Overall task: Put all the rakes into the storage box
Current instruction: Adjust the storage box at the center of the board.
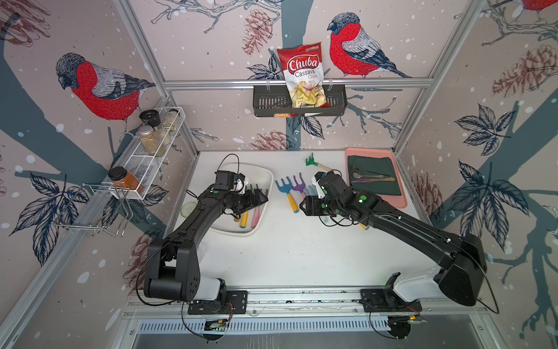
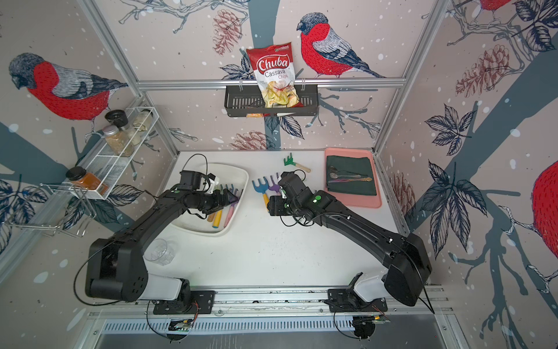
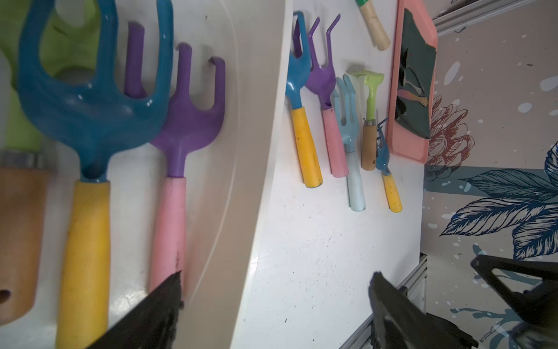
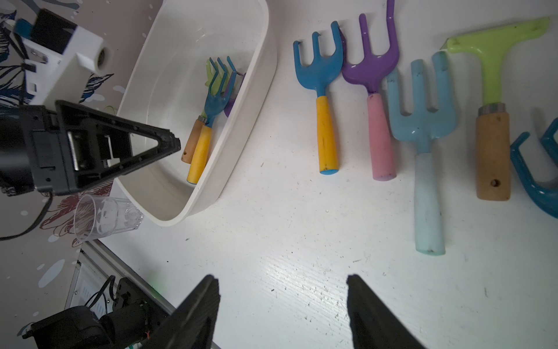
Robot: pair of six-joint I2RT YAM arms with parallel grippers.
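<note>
Left end effector (image 3: 277, 275): jaws apart, empty, above the storage box (image 1: 262, 176), centre-left in a top view.
Right end effector (image 4: 281, 278): jaws apart, empty, above the desk (image 4: 271, 241).
Blue rake (image 1: 283, 185): mid-frame, just left of your right end effector; tines up-frame, handle down-frame.
Nearer arm: right, outstretched, wrist bent leftward.

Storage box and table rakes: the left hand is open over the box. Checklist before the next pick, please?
1. Left hand open, nothing between its fingers: ok.
2. Blue rake and purple rake lie inside the storage box: ok.
3. Right hand open, empty, above the table: ok.
4. All rakes boxed: not ok; a row lies on the table, including the yellow-handled table rake.
5. Finger room beside its handle: ok, a gap to the pink-handled table rake.
</note>
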